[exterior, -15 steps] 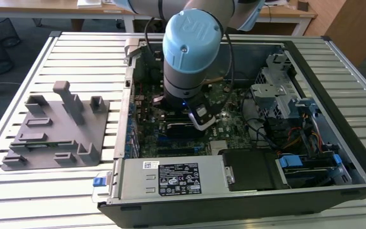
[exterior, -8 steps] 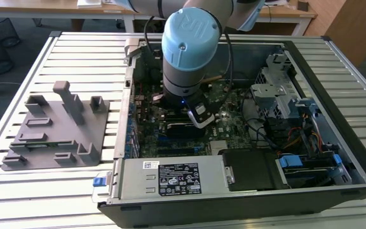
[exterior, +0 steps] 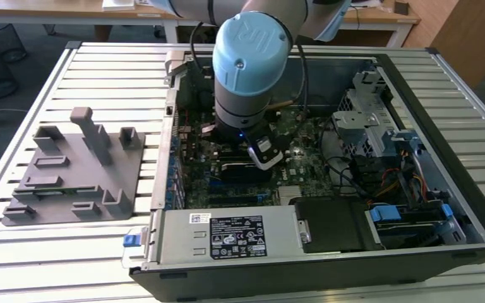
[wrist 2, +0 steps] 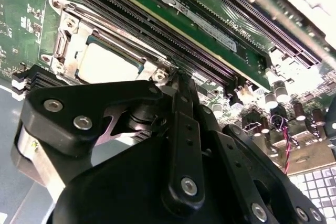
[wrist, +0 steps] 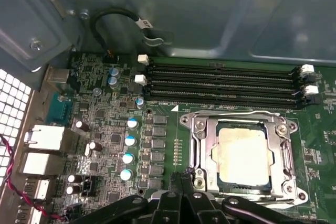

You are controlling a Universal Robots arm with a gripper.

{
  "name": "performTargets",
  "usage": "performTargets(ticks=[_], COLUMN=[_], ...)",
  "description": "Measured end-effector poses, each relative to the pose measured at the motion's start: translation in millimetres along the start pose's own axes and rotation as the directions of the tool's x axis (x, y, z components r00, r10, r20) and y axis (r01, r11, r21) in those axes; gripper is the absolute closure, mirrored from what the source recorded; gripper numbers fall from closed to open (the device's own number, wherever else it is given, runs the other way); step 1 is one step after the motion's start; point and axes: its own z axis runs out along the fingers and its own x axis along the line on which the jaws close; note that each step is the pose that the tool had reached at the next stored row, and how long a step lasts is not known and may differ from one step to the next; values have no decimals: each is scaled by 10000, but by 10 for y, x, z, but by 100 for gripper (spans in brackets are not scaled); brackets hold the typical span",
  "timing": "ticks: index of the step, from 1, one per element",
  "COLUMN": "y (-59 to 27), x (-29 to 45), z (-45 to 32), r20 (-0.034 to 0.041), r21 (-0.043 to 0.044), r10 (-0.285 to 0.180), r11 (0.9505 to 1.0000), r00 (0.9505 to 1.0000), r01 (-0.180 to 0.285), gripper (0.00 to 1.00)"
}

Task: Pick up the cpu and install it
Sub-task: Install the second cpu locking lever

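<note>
Silver cpu [wrist: 242, 153] lies in the socket [wrist: 202, 145] near the memory slots [wrist: 220, 82]. The gripper [wrist: 181, 182] hovers just beside it, fingers together, holding nothing. A seated chip slightly askew could bend pins.

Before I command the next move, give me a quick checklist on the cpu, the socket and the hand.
1. The cpu lies in the socket, as both wrist views show: ok.
2. The cpu looks flat and square to the socket's metal frame: ok, as far as the first wrist view shows.
3. The hand holds nothing; its fingertips sit together beside the socket's edge: ok.
4. The hand is off the cpu's top: ok.
5. Socket frame latched down over the cpu: cannot tell.
6. The memory slots beside the socket are free of the hand: ok.
</note>
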Motion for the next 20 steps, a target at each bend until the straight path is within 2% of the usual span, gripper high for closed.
performTargets(ticks=[9, 20], y=[67, 139], x=[4, 4], z=[-80, -261], r20=[4, 7], r21=[8, 13], r10=[-2, -4], r11=[10000, 10000], r00=[10000, 10000], r01=[2, 4], gripper=[89, 89])
